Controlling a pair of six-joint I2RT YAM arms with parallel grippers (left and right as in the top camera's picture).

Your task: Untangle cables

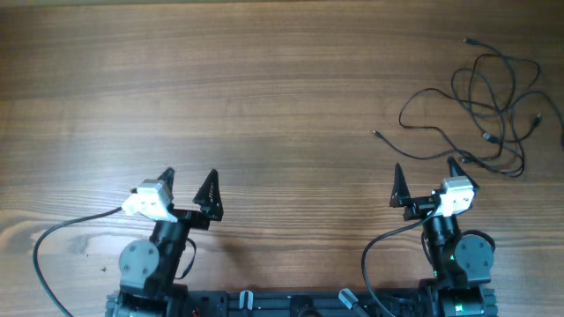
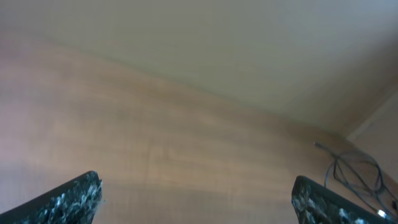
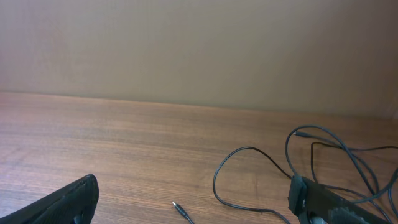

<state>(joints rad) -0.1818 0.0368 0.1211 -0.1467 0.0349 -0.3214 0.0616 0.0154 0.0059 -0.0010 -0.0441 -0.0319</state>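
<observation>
The cables point(image 1: 493, 101) are thin black cords lying in a loose tangle on the wooden table at the far right. One plug end point(image 1: 376, 134) points left and another point(image 1: 467, 40) lies at the top. My right gripper point(image 1: 427, 176) is open and empty, just below and left of the tangle. In the right wrist view the cables point(image 3: 336, 162) lie ahead right, a plug tip point(image 3: 177, 207) between the open fingers point(image 3: 193, 202). My left gripper point(image 1: 189, 183) is open and empty at the front left, far from the cables. The left wrist view shows the cables point(image 2: 357, 177) far right.
The wooden table point(image 1: 264, 88) fills the view. The thicker black arm cables point(image 1: 62, 231) loop beside each arm base along the front edge. A pale wall point(image 3: 199, 43) rises behind the table's far edge.
</observation>
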